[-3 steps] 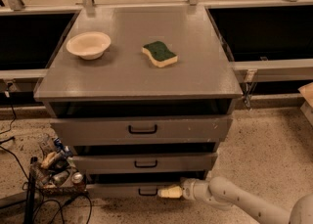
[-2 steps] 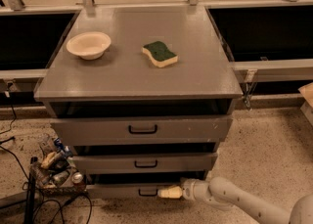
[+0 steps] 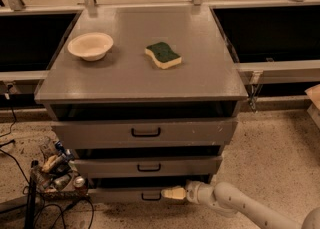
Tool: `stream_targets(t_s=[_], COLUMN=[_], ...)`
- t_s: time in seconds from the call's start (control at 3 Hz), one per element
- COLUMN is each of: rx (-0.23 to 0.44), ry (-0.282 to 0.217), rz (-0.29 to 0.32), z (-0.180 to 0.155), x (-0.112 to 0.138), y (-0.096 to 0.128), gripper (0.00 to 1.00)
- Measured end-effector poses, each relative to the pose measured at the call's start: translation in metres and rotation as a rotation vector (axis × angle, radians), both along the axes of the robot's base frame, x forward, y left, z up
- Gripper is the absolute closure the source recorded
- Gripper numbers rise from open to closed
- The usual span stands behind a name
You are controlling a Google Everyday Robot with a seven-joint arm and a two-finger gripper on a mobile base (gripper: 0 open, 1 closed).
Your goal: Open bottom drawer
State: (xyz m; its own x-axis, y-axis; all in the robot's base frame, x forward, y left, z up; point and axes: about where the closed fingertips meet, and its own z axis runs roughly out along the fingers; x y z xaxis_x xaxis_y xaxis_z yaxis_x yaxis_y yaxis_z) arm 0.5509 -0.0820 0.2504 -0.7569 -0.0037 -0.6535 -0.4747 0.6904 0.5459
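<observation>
Grey metal fills the scene: a desk (image 3: 125, 80) with three drawer fronts stacked beneath its flat top stands on a speckled floor (image 3: 275, 148). The bottom drawer (image 3: 117, 195), the slimmest front of the three, sits lowest, just above the floor, with a dark gap along its upper edge. My tool (image 3: 167, 193) is down at that same level. Its cream tip points left and lies just beside the right end of the drawer's small black handle (image 3: 151, 197). Whether it touches the handle I cannot tell, but the tool is wide open. My pale arm (image 3: 235, 205) reaches in from the lower right corner, close over the floor.

Above, the middle drawer (image 3: 192, 166) and the top drawer (image 3: 200, 132) each show a black handle at the centre of the front. On the desk, a cream bowl (image 3: 90, 46) stands upright towards the left rear. A sponge (image 3: 163, 55), green side up over a yellow base, lies near the middle, well apart from the bowl. Left of the desk, at floor level, a clutter of cans (image 3: 62, 170) and black cables (image 3: 47, 210) lies beside the lower drawers. Dark recessed bays (image 3: 265, 28) flank the desk on both sides.
</observation>
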Motion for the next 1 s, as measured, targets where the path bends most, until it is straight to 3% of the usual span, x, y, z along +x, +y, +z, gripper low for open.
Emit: stream_targets(t_s=[0.33,0.67,1.0], rx=[0.0,-0.002,-0.001], ry=[0.0,0.059,0.059], rz=[0.0,0.04,0.041], z=[0.0,-0.015,-0.015], x=[0.0,0.002,0.002], y=[0.0,0.012,0.012], gripper=[0.0,0.0,0.0])
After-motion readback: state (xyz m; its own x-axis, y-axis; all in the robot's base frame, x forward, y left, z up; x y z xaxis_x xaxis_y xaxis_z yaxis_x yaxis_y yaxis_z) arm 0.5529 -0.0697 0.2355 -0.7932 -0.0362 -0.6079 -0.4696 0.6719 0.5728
